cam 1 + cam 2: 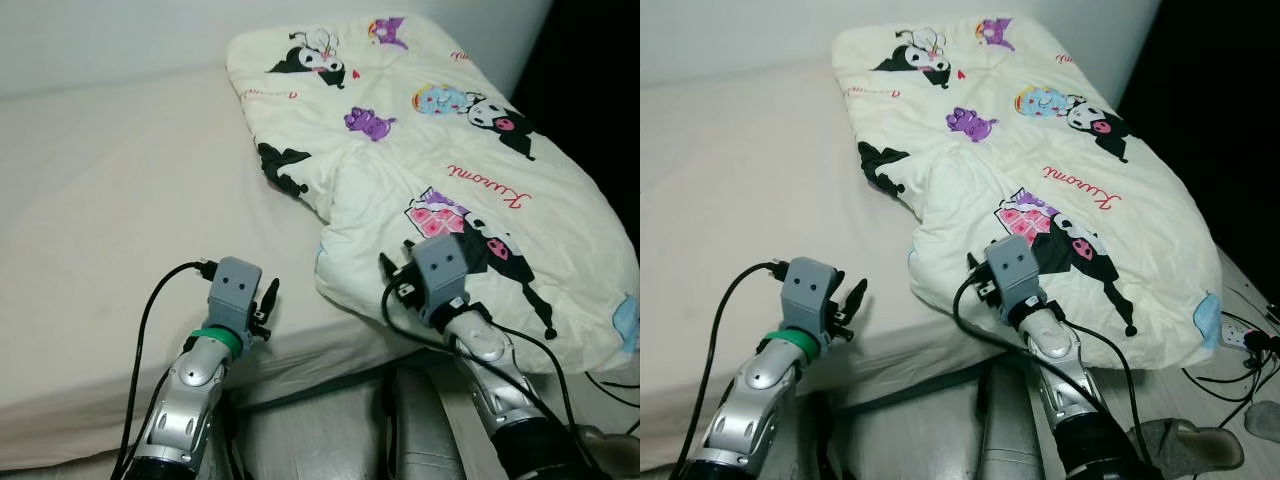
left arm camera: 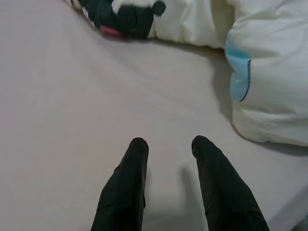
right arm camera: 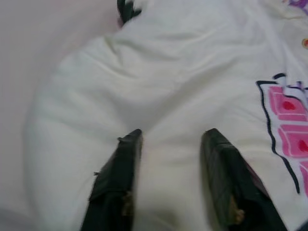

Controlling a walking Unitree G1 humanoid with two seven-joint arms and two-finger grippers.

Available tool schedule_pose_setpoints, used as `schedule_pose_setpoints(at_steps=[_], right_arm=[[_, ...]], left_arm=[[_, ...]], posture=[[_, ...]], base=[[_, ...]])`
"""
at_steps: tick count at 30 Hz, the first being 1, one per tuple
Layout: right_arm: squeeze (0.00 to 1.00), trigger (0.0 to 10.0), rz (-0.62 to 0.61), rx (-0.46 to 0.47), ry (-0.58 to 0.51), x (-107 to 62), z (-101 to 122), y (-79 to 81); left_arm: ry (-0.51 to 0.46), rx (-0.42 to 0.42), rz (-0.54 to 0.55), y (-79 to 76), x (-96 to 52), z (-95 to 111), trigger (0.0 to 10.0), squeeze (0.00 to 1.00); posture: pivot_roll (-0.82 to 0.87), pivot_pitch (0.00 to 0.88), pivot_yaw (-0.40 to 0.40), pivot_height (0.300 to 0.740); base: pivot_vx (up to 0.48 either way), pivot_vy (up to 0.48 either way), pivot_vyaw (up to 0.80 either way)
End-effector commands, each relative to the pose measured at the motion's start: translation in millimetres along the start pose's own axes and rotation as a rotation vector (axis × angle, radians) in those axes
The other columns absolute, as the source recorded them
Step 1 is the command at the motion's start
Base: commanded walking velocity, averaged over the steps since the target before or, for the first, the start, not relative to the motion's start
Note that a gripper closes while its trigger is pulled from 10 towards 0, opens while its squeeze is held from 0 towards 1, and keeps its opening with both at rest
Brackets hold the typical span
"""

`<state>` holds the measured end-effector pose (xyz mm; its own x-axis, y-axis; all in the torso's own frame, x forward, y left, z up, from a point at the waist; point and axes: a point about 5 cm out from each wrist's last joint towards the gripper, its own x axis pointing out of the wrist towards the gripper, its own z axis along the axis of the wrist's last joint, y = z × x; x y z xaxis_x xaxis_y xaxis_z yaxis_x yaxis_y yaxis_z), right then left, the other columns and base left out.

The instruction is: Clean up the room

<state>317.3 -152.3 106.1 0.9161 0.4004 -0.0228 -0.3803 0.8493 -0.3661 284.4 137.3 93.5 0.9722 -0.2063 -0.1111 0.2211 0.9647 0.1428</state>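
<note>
A: Far left first?
B: Pale wall [image 1: 120,35] at the far side, then a bare beige bed [image 1: 100,230] spreading across the left and middle.

A: And the near left?
B: Left gripper [image 2: 168,144], poised over the near edge of the bed, just left of the quilt's near corner. Fingers [image 2: 125,187] apart, a moderate gap, nothing between them. Green band on that wrist, black cable [image 1: 150,310] looping off it.

A: Middle to right?
B: Cream quilt [image 1: 450,170] printed with cartoon figures and red script, lying bunched on the right half of the bed, running from the far edge to the near right corner. Small blue patch at its near left corner.

A: Right arm?
B: Right gripper [image 3: 171,139], above the near part of the quilt, beside a pink block print. Fingers spread, tips clear above the fabric, nothing between them.

A: Further right?
B: Cables [image 1: 1240,355] and a grey sock [image 1: 1190,440] on the floor at the near right.
</note>
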Motion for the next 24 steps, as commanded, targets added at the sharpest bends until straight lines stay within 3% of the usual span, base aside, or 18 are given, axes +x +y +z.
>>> schedule_pose_setpoints(at_steps=[1,8,11,12,14,15,17,18,22,23,24], right_arm=[[1.0,10.0,0.065,-0.022,0.023,0.3,-5.5,7.4],[1.0,10.0,0.257,-0.095,0.129,0.6,-24.2,21.9],[1.0,10.0,0.304,-0.083,0.176,-1.1,-32.0,25.7],[0.05,10.0,0.339,-0.054,0.221,-3.3,-39.4,28.6],[0.05,10.0,0.339,-0.054,0.221,-3.3,-39.4,28.6],[0.0,10.0,0.377,-0.015,0.268,-6.6,-47.3,31.2],[0.0,10.0,0.406,-0.031,0.367,-13.1,-63.0,29.9],[0.0,10.0,0.406,-0.031,0.367,-13.1,-63.0,29.9],[0.0,10.0,0.35,-0.114,0.437,-14.7,-72.8,20.6],[0.0,2.7,0.33,-0.12,0.444,-14.2,-73.8,17.9],[0.0,0.0,0.322,-0.116,0.444,-13.6,-73.7,16.3]], left_arm=[[0.032,-0.003,0.014,1.6,-6.4,-7.0,10.0,0.0],[0.042,-0.001,0.022,1.9,-10.8,-7.5,10.0,0.0],[0.042,0.0,0.023,2.0,-11.3,-7.1,10.0,0.0],[0.043,0.0,0.025,2.2,-11.6,-6.8,10.0,0.0],[0.043,0.0,0.025,2.2,-11.6,-6.8,10.0,0.0],[0.043,0.001,0.027,2.6,-12.1,-6.4,10.0,0.0],[0.044,0.003,0.033,3.7,-12.9,-6.0,10.0,0.0],[0.044,0.003,0.033,3.7,-12.9,-6.0,10.0,0.0],[0.045,0.005,0.033,4.3,-12.8,-5.2,10.0,0.0],[0.045,0.005,0.031,4.0,-12.2,-4.6,10.0,0.0],[0.043,0.005,0.029,3.7,-11.4,-3.9,10.0,0.0]], posture=[[-0.07,0.127,0.065,0.533],[-0.05,0.137,0.058,0.533],[-0.05,0.137,0.058,0.533],[-0.04,0.136,0.056,0.533],[-0.04,0.136,0.056,0.533],[-0.04,0.135,0.056,0.533],[-0.04,0.129,0.057,0.533],[-0.04,0.129,0.057,0.533],[-0.04,0.123,0.062,0.533],[-0.04,0.12,0.065,0.533],[-0.04,0.119,0.067,0.533]], base=[[0.0,0.0,0.0],[0.0,0.0,0.0],[0.0,0.0,0.0],[0.0,0.0,0.0],[0.0,0.0,0.0],[0.0,0.0,0.0],[0.0,0.0,0.0],[0.0,0.0,0.0],[0.0,0.0,0.0],[0.0,0.0,0.0],[0.0,0.0,0.0]])
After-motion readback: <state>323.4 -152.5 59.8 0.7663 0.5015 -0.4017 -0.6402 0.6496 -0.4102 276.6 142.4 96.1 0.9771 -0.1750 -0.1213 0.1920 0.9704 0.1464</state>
